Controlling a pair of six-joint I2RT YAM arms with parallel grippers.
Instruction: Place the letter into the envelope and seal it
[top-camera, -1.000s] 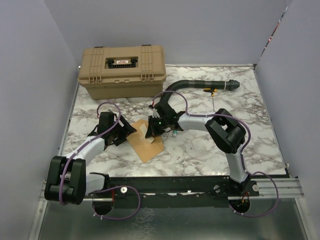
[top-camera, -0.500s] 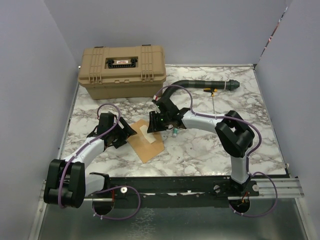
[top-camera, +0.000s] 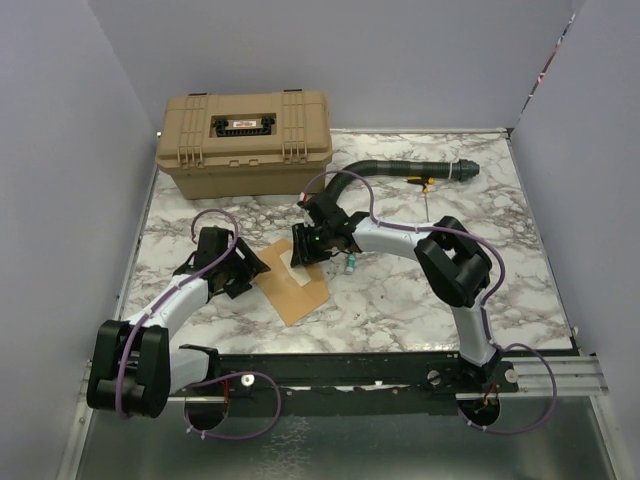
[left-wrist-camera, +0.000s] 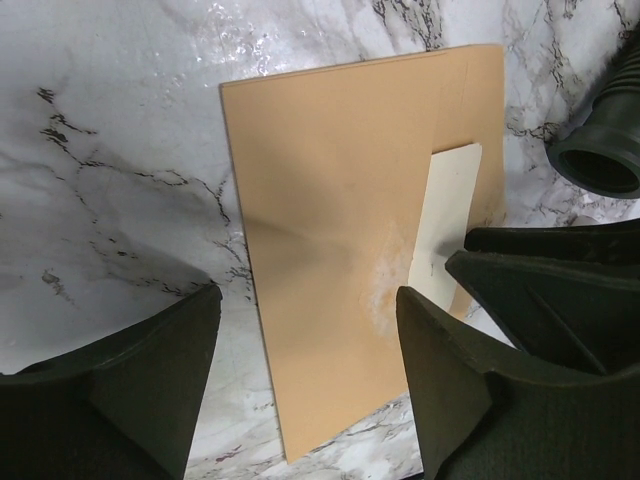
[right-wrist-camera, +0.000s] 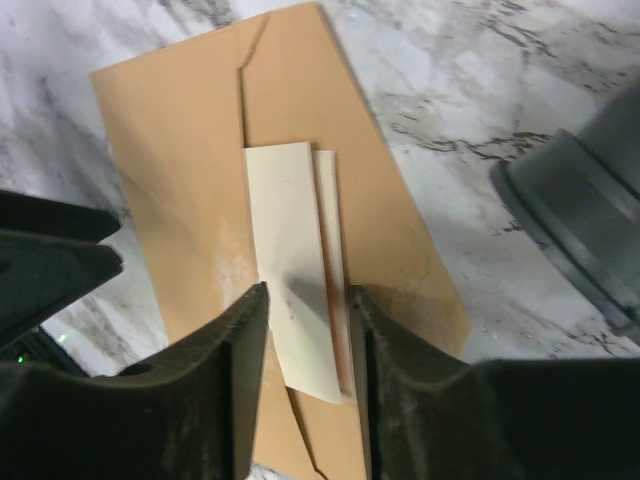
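One second had shifted the right gripper (right-wrist-camera: 307, 295) a little over the envelope (top-camera: 300, 298), and the letter (right-wrist-camera: 285, 230), tilted up before, now lay nearly flat on the envelope's face, which rested on the marble table (top-camera: 400, 290). Insertion seemed lined up, not done. The jaws stood narrow, closed on the letter's long edges. Its long axis matched the envelope's, free end pointing away from the right wrist. Beside the envelope's edge the left gripper (left-wrist-camera: 305, 300) hung wide, empty.

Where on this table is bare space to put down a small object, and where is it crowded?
Bare marble: right of the right arm, from the hose to the front rail; also between the toolbox and the left arm. Crowded middle: left tool and right tool at the envelope.
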